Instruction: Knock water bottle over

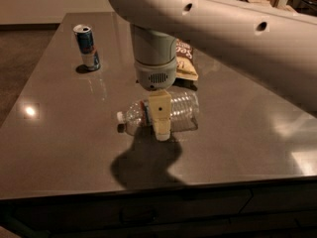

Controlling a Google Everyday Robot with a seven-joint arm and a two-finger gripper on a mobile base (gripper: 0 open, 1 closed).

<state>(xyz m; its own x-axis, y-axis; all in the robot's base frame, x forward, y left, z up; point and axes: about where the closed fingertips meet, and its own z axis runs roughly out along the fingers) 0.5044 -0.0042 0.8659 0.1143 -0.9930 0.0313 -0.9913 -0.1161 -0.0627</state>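
Observation:
The water bottle (182, 106), clear and ribbed, lies on its side on the dark table (69, 133), a little right of the middle. Its white cap (120, 116) points left. My gripper (161, 130) hangs straight down from the grey wrist and stands just in front of the bottle's middle, covering part of it, with its tip close to the table. I cannot tell whether it touches the bottle. My pale arm crosses the top of the view from the right.
A blue-and-silver drink can (87, 46) stands upright at the back left. A snack bag (186, 59) lies behind the wrist, at the back middle. The table's front edge runs along the bottom of the view.

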